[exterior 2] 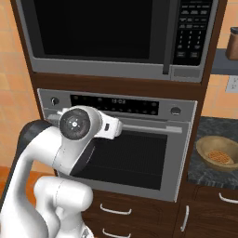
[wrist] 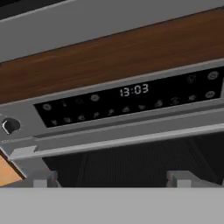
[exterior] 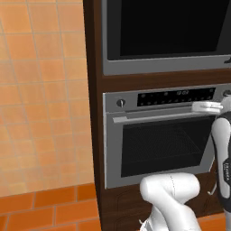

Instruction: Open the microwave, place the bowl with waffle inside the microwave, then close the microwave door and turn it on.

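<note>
Microwave point(exterior 2: 97, 35) door shut | oven point(wrist: 131, 131) clock reads 13:03 | end effector point(wrist: 111, 178) open, empty

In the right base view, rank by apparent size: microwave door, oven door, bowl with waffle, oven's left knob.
1. microwave door
2. oven door, close to it in size, and partly hidden by the arm, so that order is unsure
3. bowl with waffle
4. oven's left knob

Left of the gripper point(wrist: 111, 177), an orange tiled wall point(exterior: 43, 90) meets terracotta tiled floor point(exterior: 49, 207); dark wood cabinetry point(exterior: 94, 90) stands ahead.
</note>
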Tool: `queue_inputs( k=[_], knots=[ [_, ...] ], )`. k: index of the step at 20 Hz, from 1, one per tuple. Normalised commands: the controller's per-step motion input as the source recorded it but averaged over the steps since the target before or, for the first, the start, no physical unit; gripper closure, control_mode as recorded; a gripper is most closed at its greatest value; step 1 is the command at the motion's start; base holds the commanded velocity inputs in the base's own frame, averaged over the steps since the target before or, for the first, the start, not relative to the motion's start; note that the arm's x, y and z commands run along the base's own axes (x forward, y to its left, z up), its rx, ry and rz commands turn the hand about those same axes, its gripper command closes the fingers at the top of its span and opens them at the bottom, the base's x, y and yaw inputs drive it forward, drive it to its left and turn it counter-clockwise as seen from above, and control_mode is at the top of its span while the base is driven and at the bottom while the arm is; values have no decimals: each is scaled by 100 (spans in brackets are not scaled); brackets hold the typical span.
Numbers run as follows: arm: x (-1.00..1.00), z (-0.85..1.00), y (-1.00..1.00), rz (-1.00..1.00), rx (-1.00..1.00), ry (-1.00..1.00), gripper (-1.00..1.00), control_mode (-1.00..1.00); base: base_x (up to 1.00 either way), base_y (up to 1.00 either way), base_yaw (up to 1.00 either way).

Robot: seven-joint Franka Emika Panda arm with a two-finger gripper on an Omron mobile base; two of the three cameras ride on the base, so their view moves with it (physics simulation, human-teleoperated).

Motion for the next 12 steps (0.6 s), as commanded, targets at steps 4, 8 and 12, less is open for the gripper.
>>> queue_inputs(
  k=[4, 8, 12],
  knots=[
    [-18, 96, -38, 0, -2, -8, -100, -100, 0, 0, 0],
    [-14, 69, -33, 0, -17, 0, -100, -100, 0, 0, 0],
    [-19, 39, -35, 0, -15, 0, -100, -100, 0, 0, 0]
  ],
)
